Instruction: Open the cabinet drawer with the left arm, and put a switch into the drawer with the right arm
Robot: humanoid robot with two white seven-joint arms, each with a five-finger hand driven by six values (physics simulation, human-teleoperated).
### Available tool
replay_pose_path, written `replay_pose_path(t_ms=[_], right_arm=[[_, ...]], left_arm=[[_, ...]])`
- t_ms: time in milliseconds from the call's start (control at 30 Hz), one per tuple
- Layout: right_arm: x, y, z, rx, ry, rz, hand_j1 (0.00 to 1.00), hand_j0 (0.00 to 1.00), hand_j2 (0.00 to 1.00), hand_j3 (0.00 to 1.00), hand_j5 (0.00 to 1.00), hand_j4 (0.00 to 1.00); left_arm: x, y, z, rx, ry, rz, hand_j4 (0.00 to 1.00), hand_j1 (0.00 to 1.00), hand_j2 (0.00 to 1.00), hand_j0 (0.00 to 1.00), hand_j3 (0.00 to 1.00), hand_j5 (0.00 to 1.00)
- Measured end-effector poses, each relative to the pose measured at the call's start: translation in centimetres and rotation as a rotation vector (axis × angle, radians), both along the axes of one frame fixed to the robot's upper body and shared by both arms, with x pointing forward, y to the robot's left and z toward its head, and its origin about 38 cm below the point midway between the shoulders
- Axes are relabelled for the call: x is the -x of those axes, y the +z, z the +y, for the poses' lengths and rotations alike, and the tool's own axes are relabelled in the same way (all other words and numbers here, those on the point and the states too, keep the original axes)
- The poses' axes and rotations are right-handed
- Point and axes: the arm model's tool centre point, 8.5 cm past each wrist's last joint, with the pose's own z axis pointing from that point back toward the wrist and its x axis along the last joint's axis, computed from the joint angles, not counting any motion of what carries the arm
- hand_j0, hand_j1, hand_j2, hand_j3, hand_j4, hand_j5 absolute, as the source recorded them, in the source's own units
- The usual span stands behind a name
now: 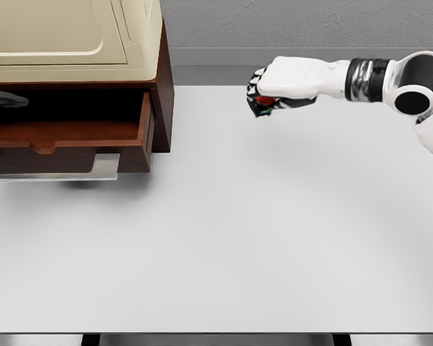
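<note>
The switch (pixel 265 100) is mostly buried in the right hand (pixel 274 90) — only a red patch and dark edges show, so its long axis cannot be told. The fingers are curled tightly around it, above the table (pixel 274 238), well right of the open drawer (pixel 72 133), where a dark fingertip of the left hand (pixel 3 100) shows at the frame edge

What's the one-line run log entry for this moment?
drawer: open | left hand: at drawer, far left | right hand: shut on switch, above table, right of cabinet | switch not yet in drawer
</note>
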Motion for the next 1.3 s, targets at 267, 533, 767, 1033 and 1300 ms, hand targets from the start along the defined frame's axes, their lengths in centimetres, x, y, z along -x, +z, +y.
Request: replay_pose_path(t_ms=[267, 533, 767, 1033, 1300], right_arm=[[0.4, 1.1, 3.5, 0.008, 0.081, -0.028, 0.36, 0.36, 0.36, 0.36, 0.36, 0.36], [1.4, 3.2, 7.0, 0.008, 0.172, -0.073, 0.36, 0.36, 0.36, 0.36, 0.36, 0.36], [2.2, 4.0, 10.9, 0.009, 0.256, -0.087, 0.36, 0.36, 0.36, 0.36, 0.36, 0.36], [3.1, 5.7, 13.6, 0.009, 0.321, -0.126, 0.37, 0.37, 0.37, 0.37, 0.37, 0.37], [4.2, 7.7, 16.2, 0.006, 0.384, -0.171, 0.39, 0.39, 0.39, 0.39, 0.39, 0.39]], left_arm=[[0.0, 0.0, 0.2, 0.000, 0.006, 0.000, 1.00, 1.00, 1.00, 1.00, 1.00, 1.00], [-0.1, -0.1, 0.2, 0.000, 0.007, 0.002, 1.00, 1.00, 1.00, 1.00, 1.00, 1.00], [-0.1, -0.1, 0.2, 0.000, 0.006, 0.002, 1.00, 1.00, 1.00, 1.00, 1.00, 1.00], [0.0, 0.0, 0.2, -0.001, 0.005, -0.002, 1.00, 1.00, 1.00, 1.00, 1.00, 1.00], [0.0, 0.0, 0.2, -0.002, 0.005, -0.002, 1.00, 1.00, 1.00, 1.00, 1.00, 1.00]])
